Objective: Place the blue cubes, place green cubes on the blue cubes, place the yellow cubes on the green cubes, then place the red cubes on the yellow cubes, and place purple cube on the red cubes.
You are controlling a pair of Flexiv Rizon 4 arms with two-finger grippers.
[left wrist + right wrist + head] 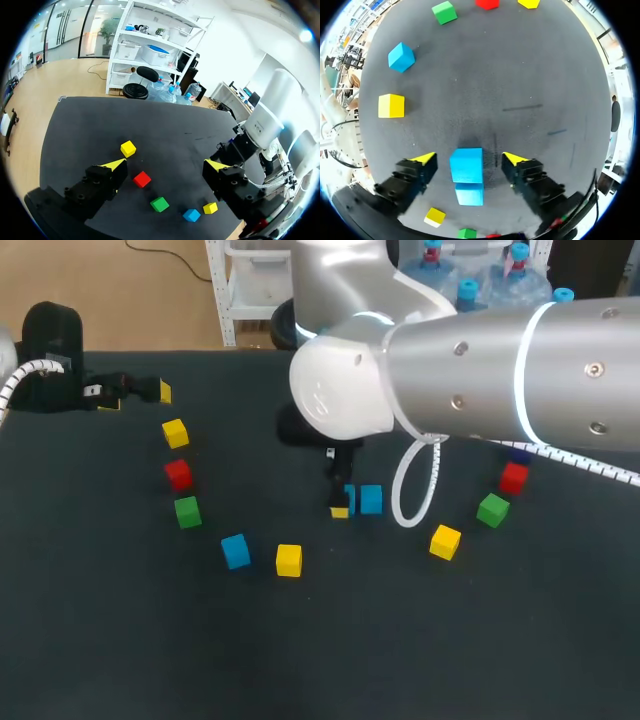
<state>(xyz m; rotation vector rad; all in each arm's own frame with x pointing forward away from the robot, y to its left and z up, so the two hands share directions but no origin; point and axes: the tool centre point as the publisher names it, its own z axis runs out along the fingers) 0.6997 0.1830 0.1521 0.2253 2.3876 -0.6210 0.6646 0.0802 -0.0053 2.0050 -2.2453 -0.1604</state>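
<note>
Robotics lab, a two-armed test rig at a table
Two robot arms, the left arm (48,350) with its cabled black wrist and the bulky silver right arm (480,370), stand over a table (100,660) covered in dark matting, where small coloured cubes (289,560) lie scattered

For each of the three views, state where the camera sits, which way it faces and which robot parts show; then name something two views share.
Head: above and behind, looking down on the table; left gripper and right arm show.
Left wrist: looks slantwise across the table past the open left gripper; right arm shows too.
Right wrist: looks straight down; open right gripper flanks a blue cube.
Shared: head and left wrist both show one red cube.
</note>
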